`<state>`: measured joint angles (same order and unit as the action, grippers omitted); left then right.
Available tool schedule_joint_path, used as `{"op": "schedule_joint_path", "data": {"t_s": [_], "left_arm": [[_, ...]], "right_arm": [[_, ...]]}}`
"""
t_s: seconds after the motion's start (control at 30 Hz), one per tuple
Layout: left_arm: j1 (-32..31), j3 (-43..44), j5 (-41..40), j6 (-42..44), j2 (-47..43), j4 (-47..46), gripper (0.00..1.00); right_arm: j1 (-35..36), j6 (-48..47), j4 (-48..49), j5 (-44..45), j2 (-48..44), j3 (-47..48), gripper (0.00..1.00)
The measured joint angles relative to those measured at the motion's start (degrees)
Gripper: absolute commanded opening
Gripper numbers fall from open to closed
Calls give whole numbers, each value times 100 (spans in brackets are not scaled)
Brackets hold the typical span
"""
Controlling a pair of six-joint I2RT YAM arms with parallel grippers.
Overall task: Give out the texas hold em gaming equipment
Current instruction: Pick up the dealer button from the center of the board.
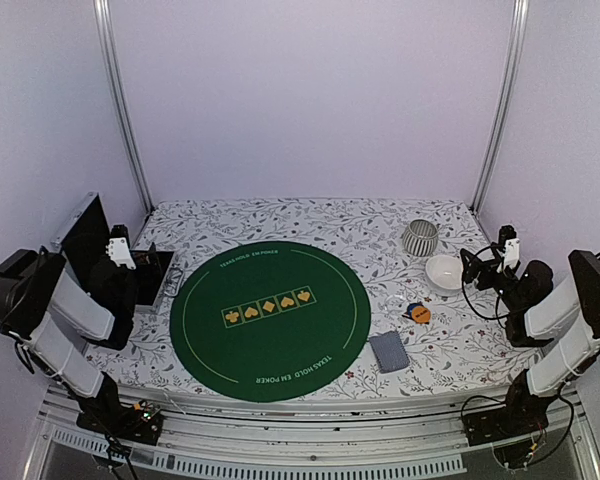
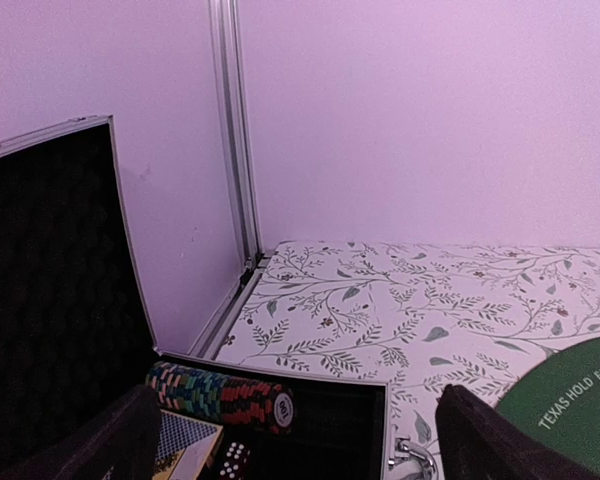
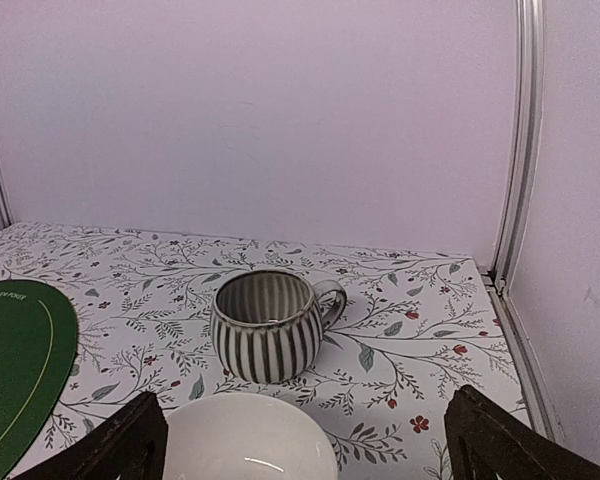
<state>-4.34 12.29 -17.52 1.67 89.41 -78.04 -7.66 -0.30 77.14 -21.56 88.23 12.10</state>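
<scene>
A grey-blue deck of cards lies on the floral cloth right of the green round mat. An orange button and a blue button lie just above it. A row of striped poker chips, a blue-backed card pack and a die lie in the open black case. My left gripper is open over the case; it also shows in the top view. My right gripper is open and empty beside the bowl; it also shows in the top view.
A ribbed grey cup stands at the back right, also in the top view. A white bowl sits in front of it, also in the top view. The case lid stands upright at the left. Metal posts rise at both back corners.
</scene>
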Motion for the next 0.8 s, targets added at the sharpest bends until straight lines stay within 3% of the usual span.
{"op": "schedule_joint_path", "data": {"t_s": [0.23, 0.5, 0.63, 0.8], "left_arm": [[11, 11, 15, 2, -35, 85, 98], [-273, 1274, -1167, -413, -1453, 2496, 98], [-540, 1851, -1333, -1032, -2358, 3578, 98], [-765, 2612, -741, -1624, -3158, 4758, 98]], "right_arm": [[0, 0, 0, 0, 0, 0, 99], [0, 2, -201, 13, -142, 4, 99], [-9, 109, -1309, 160, -1156, 275, 99], [-76, 671, -2065, -278, -2455, 1014, 99]]}}
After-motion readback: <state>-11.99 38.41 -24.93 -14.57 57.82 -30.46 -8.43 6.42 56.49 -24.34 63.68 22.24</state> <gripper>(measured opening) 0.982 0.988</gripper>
